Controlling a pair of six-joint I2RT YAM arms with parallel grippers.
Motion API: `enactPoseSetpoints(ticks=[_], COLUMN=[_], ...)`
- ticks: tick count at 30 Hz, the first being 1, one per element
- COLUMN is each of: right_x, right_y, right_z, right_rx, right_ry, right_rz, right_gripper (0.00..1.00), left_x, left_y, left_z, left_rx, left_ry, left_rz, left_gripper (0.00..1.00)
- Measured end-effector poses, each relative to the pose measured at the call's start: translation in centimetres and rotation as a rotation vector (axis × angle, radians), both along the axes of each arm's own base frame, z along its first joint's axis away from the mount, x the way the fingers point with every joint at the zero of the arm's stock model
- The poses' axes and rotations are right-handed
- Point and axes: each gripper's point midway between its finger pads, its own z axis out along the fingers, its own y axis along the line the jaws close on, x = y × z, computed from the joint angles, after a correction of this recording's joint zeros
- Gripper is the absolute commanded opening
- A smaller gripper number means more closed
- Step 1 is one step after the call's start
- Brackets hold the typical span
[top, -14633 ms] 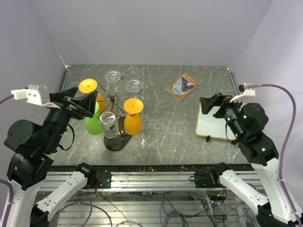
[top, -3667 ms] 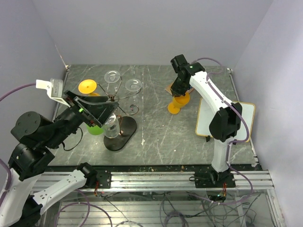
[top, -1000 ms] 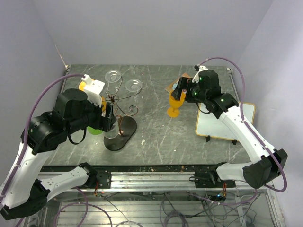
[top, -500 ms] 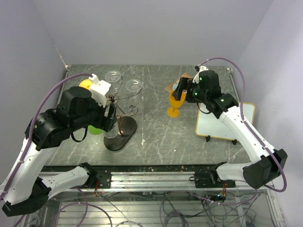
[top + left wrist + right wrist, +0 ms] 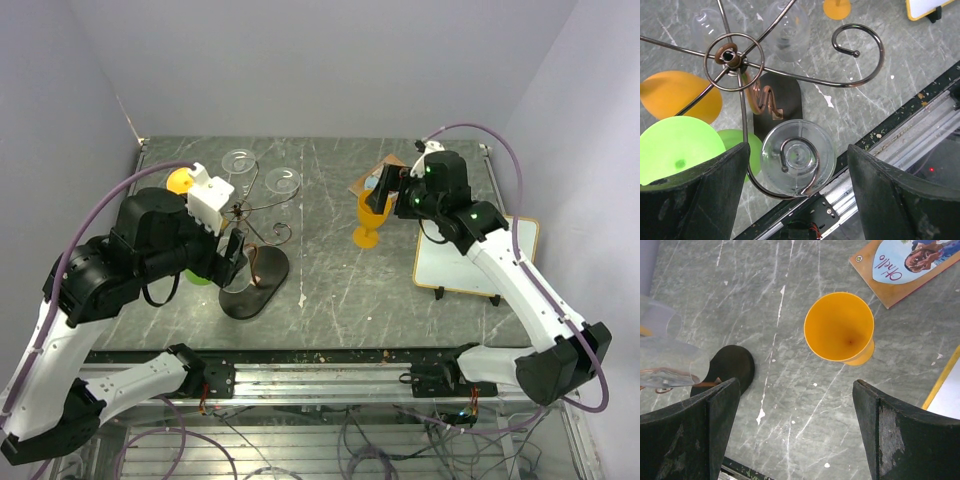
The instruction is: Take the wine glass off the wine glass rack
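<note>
Partly done. Off the wine glass rack (image 5: 732,54), upright on table (image 5: 330,285), well apart: orange wine glass (image 5: 370,215). Just above it, wide open and empty: right gripper (image 5: 796,390). Spread wide over a clear wine glass (image 5: 798,159) hanging on rack, not gripping: left gripper (image 5: 797,150). Also hanging: green wine glass (image 5: 677,155).

A robot lab: enclosed marble table (image 5: 335,275), aluminium rail (image 5: 330,376).

Wine glass rack (image 5: 731,54) left of centre
</note>
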Motion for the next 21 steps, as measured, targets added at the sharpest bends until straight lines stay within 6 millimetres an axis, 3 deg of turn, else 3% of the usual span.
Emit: enactPoseSetpoints(ticks=[14, 21], right_x=[-0.6, -0.6], right_y=[-0.6, -0.6], right_z=[-0.3, -0.1], right_rx=[-0.003, -0.001], right_ry=[0.0, -0.004], right_rz=[-0.009, -0.011], right_gripper=[0.95, 0.95], left_x=[-0.5, -0.4], left_y=[-0.5, -0.6], left_z=[-0.9, -1.3], left_rx=[0.008, 0.014], left_ry=[0.023, 0.029], left_rz=[-0.046, -0.048], left_gripper=[0.88, 0.76])
